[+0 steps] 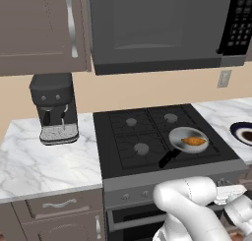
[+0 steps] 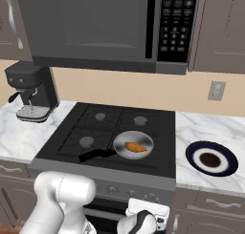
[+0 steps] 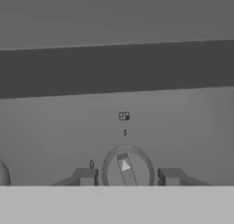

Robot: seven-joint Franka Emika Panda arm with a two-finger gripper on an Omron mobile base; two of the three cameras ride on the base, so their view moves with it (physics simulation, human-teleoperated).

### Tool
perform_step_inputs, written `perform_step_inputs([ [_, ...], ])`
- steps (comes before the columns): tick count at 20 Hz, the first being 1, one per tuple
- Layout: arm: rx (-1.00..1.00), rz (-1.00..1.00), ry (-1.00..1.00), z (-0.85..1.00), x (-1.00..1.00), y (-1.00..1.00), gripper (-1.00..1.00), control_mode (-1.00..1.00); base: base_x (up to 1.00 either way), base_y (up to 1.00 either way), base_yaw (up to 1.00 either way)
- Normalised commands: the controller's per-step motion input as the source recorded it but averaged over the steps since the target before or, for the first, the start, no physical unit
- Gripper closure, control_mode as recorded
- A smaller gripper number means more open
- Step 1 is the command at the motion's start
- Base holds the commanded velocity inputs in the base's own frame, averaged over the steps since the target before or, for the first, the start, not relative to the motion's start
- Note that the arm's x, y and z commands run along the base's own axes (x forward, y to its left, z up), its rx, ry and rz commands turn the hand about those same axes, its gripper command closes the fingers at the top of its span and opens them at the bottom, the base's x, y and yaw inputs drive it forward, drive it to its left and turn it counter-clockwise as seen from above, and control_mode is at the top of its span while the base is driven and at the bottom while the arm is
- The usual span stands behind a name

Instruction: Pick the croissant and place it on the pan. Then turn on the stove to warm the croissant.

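Note:
The golden croissant [image 1: 193,141] [image 2: 136,146] lies inside the silver pan [image 1: 176,135] [image 2: 120,151], which sits on the front right burner of the black stove [image 1: 133,132] [image 2: 95,128] with its black handle pointing toward the front left. My gripper [image 3: 129,177] is low against the stove's grey front panel [image 3: 137,127]. A round knob [image 3: 127,166] with a pale pointer sits between the two fingertips [image 3: 87,177], and the jaws are open around it. The white hand [image 2: 146,211] shows in front of the panel, below the pan.
A dark coffee machine [image 1: 54,109] [image 2: 31,97] stands on the marble counter left of the stove. A dark white-rimmed plate [image 1: 243,133] [image 2: 211,159] rests on the counter to the right. The microwave [image 1: 157,28] [image 2: 95,27] hangs above the burners.

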Motion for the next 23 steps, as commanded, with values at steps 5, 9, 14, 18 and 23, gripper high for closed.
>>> perform_step_inputs([
  [5,-0.18,0.13,0.00,0.47,0.04,0.13,1.00,-1.00,0.00,0.00,0.00],
  [9,-0.19,0.15,0.00,0.48,0.03,0.11,1.00,-1.00,0.00,0.00,0.00],
  [14,-0.18,0.19,0.00,0.46,0.07,0.02,1.00,-1.00,0.00,0.00,0.00],
  [18,-0.16,0.23,0.00,0.42,0.04,0.00,1.00,-1.00,0.00,0.00,0.00],
  [23,-0.14,0.25,-0.01,0.23,0.00,0.00,1.00,-1.00,0.00,0.00,0.00],
])
